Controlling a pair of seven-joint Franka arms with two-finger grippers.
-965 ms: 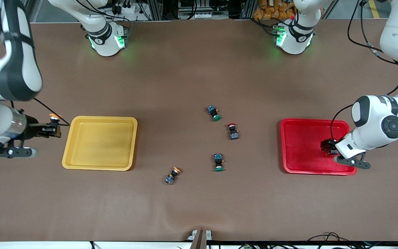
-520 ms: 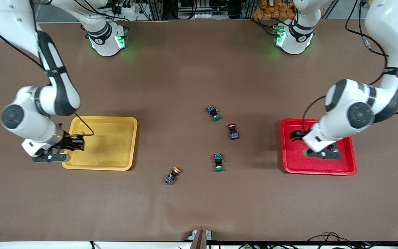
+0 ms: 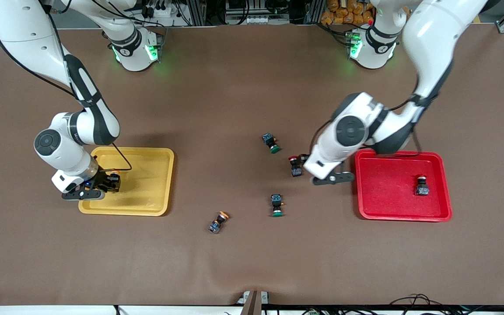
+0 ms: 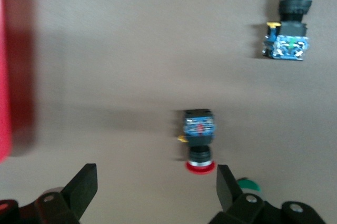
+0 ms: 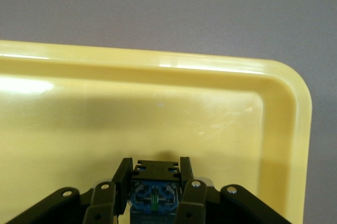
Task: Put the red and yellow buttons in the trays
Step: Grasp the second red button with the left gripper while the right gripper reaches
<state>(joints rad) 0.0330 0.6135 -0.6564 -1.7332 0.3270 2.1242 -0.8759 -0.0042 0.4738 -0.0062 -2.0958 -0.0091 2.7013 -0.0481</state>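
1 yellow button (image 5: 154, 195) is squeezed tight in the right hand (image 3: 111, 182), low over the yellow tray (image 3: 147, 192). 1 red button (image 3: 421, 186) lies in the red tray (image 3: 392, 210), well apart from the left hand (image 4: 152, 195). That hand is spread wide high above the brown worktop, near another red button (image 4: 199, 145). 1 more yellow button (image 3: 218, 222) and 2 green buttons (image 3: 271, 142) lie nearby. No writing can be read.
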